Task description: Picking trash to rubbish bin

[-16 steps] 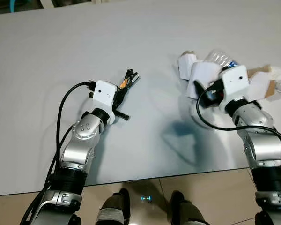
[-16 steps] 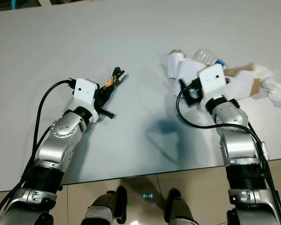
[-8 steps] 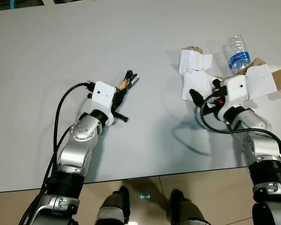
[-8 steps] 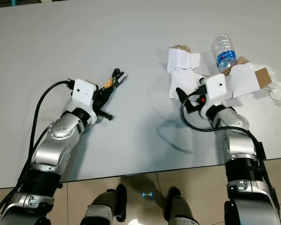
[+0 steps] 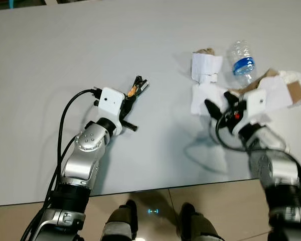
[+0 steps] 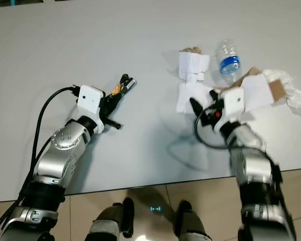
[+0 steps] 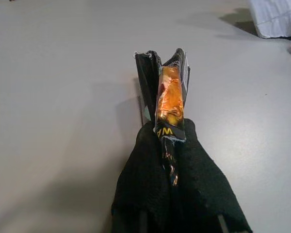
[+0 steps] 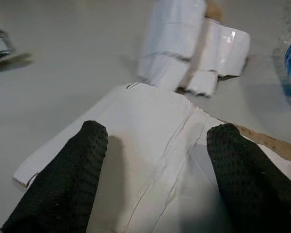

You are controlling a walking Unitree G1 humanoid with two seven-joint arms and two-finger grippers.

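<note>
**A:** Head views first. What do you have, taking the bottle (image 5: 240, 57) as your mark?

**B:** Your trash lies in one heap on the table (image 5: 65, 50). A folded white paper (image 5: 205, 67) sits just beside the bottle on the robot's left. Flat white card (image 5: 201, 98) and brown cardboard (image 5: 296, 90) lie nearer the robot than the bottle. Crumpled tissue (image 6: 297, 93) is beyond the cardboard, on the robot's right. No bin in sight, so you will probably have to carry everything off.

**A:** And the arms?

**B:** Your right gripper (image 5: 218, 108) is low over the card, near the bottle. Your left gripper (image 5: 138, 86) is well apart from it, out on bare table.

**A:** Left wrist view?

**B:** The fingers are pinched tight on a wrapper (image 7: 169, 99), orange and black, standing up between them. You're likely parking it there while the other arm works.

**A:** Right wrist view?

**B:** The fingers (image 8: 63, 184) are spread wide, straddling the card, nothing held. That spread suits a flat sheet; you'd need an edge to bite.
</note>
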